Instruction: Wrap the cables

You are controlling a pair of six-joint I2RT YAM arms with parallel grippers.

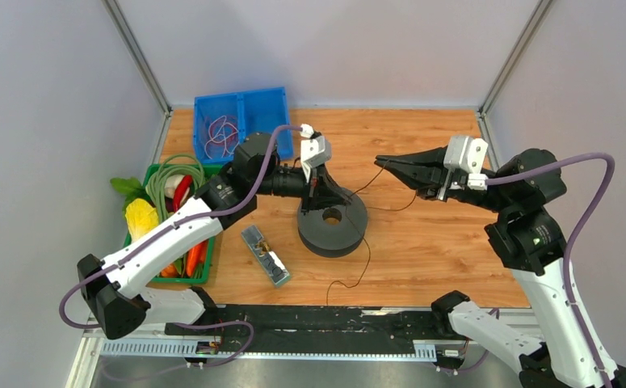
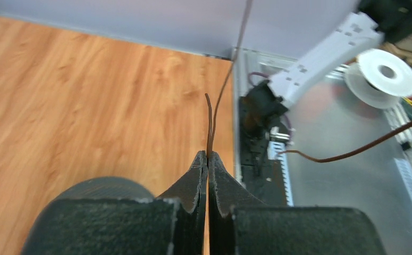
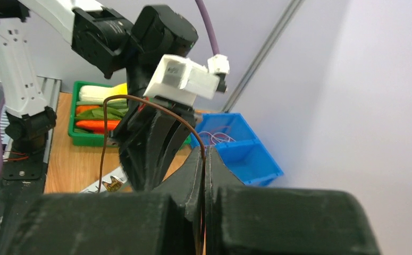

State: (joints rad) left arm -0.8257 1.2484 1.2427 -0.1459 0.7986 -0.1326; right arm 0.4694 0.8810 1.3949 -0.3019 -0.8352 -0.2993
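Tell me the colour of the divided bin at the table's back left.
The bin is blue, clearest in the top external view.

left hand [image 2: 208, 155] pinched closed | right hand [image 3: 203, 152] pinched closed

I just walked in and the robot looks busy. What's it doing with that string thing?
That's a thin wire, and both arms are pinching it. The left gripper is shut on it well above the black spool in the middle of the table. The right gripper is shut on it farther to the right. A loose tail of wire hangs in the air in front of the spool.
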